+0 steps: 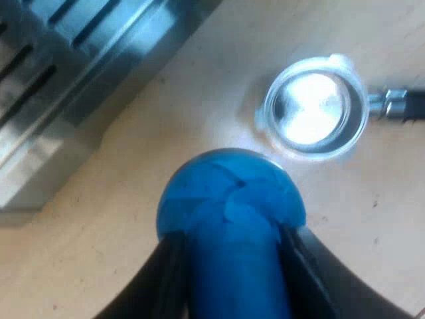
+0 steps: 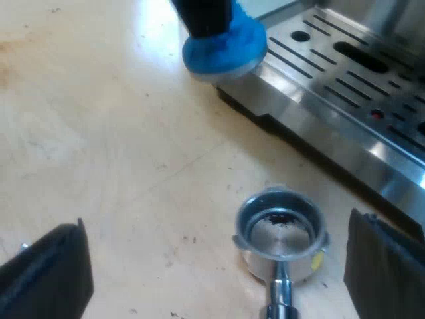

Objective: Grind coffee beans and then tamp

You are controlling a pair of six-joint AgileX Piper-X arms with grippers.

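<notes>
My left hand [image 1: 232,246] pinches the blue tamper [image 1: 229,199] between its fingers, close by the corner of the espresso machine [image 1: 66,80] and its slotted tray [image 2: 345,86]. My right hand [image 2: 219,266] hangs spread wide over the metal holder [image 2: 282,232], which lies loose on the table [image 2: 99,133], basket facing up, near the tray's edge and apart from the tamper.

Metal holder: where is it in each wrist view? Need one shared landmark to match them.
Left wrist view: the metal holder lies on the table, basket facing up, just beyond the blue tamper held in the left gripper.
Right wrist view: the metal holder lies on the table between the fingers of the open right gripper, close to the drip tray.
Shared landmark: the slotted drip tray.
</notes>
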